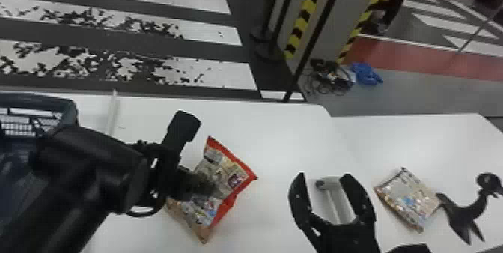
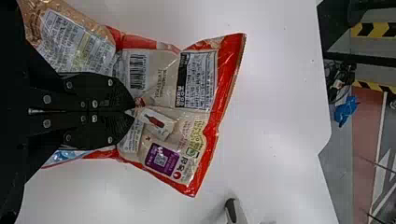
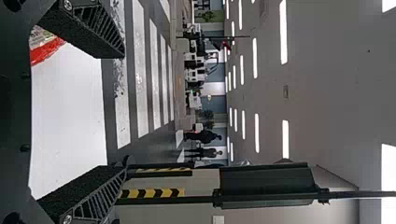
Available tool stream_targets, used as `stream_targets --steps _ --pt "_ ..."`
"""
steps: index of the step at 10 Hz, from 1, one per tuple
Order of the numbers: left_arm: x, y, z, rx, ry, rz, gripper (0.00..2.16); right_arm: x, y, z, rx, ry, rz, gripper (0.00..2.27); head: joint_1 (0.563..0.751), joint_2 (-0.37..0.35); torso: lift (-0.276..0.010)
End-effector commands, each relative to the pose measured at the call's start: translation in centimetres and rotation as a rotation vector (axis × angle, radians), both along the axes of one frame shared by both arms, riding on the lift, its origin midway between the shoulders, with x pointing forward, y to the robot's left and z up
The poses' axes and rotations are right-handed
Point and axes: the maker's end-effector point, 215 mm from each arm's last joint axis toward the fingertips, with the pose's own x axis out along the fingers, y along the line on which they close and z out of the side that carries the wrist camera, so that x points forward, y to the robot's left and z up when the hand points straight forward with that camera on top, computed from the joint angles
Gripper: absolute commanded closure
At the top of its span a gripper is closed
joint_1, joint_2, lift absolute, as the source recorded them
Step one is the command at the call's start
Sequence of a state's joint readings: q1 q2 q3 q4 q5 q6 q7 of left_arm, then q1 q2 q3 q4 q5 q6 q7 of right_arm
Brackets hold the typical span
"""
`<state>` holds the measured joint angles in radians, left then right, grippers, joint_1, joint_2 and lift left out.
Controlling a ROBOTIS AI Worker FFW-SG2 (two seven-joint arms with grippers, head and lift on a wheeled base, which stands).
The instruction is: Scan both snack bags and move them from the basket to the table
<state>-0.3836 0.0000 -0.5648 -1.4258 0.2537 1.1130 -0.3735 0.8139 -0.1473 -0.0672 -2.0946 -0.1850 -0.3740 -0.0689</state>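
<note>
And here the red-and-beige plastic snack bag [image 1: 228,173] was held over the white table [image 1: 292,132], right of the dark blue plastic basket [image 1: 56,102], with the black left gripper [image 2: 133,112] clamped across its middle. Well right of the basket, the fingers of the black right gripper [image 1: 325,176] were spread apart, empty. Scanning was judged to be in hand: the printed barcode [image 2: 137,71] was best kept flat and uncovered, the squeeze light, and what looked like a grey-and-white handheld scanner [image 1: 333,203], lying right of the basket, was to be gripped squarely. On to the count: two snack bags, one of them the small silver-and-tan foil bag [image 1: 408,198] well right of the basket; one basket, one scanner, two grippers, and one black bird-shaped object [image 1: 464,216], farthest from the basket
</note>
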Motion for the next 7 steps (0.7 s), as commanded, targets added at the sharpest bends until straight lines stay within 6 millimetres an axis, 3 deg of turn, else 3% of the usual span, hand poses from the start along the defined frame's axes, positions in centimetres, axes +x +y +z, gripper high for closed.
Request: stream_targets --steps 1,4,7 --pt "-0.9 -0.6 -0.4 -0.012 0.023 -0.011 1.82 -0.1 0.1 0.1 0.001 -0.001 0.0 0.07 0.695 -0.35 -0.098" --pt "-1.5 -0.8 -1.0 0.0 0.031 -0.028 1.82 -0.3 0.3 0.5 0.002 -0.005 0.002 0.07 0.695 -0.35 -0.098" --pt "-1.1 -1.6 0.1 -0.028 0.028 -0.038 1.82 -0.5 0.5 0.5 0.002 -0.002 0.006 0.07 0.695 -0.35 -0.098"
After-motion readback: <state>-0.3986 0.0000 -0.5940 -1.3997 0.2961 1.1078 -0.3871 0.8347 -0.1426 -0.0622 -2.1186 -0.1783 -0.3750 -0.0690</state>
